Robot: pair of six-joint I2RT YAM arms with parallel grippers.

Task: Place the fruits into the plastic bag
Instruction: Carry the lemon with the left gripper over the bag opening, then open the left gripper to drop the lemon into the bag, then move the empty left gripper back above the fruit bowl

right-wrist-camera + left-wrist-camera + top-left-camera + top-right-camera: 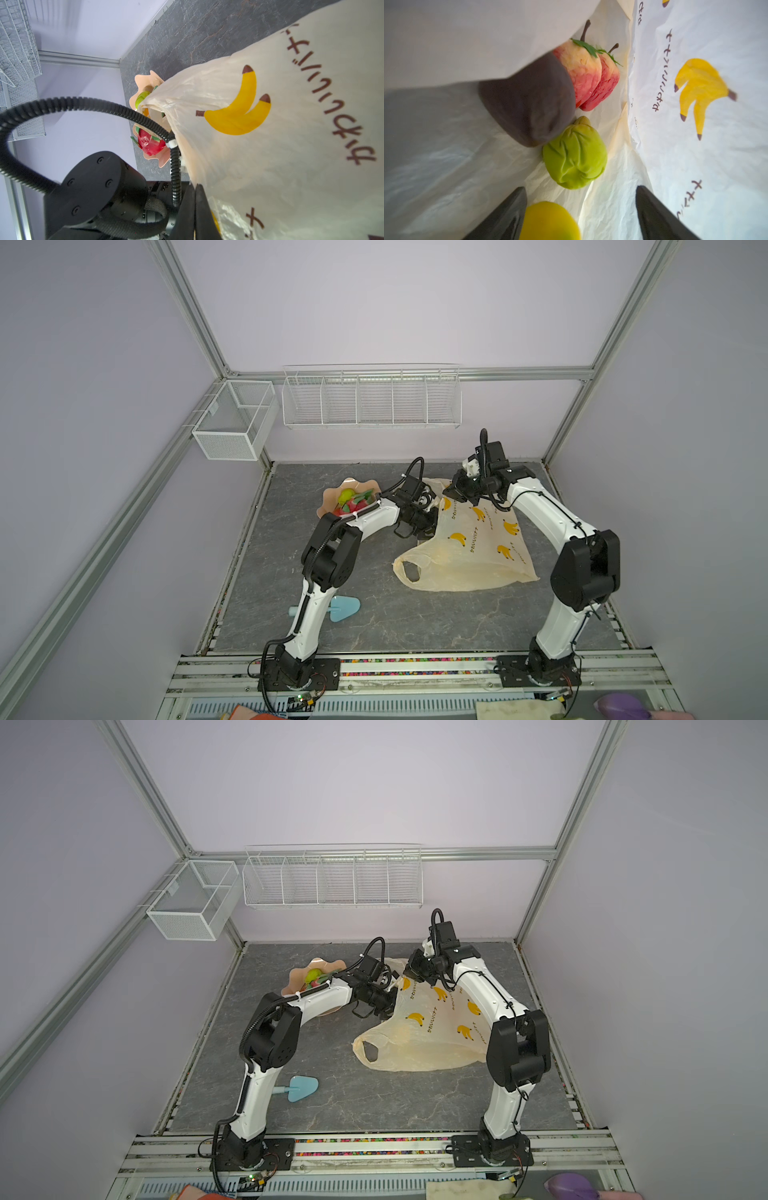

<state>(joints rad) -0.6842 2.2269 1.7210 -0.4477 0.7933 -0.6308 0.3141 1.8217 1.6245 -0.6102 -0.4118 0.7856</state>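
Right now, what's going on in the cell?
The right claw is shut on the rim of the bag, holding its mouth up. The left claw is inside the bag, open, with a yellow fruit between its spread fingers. A green fruit, a brown fruit and two red fruits already lie in the bag. A dragon fruit and a green piece are in the dish, not yet bagged.
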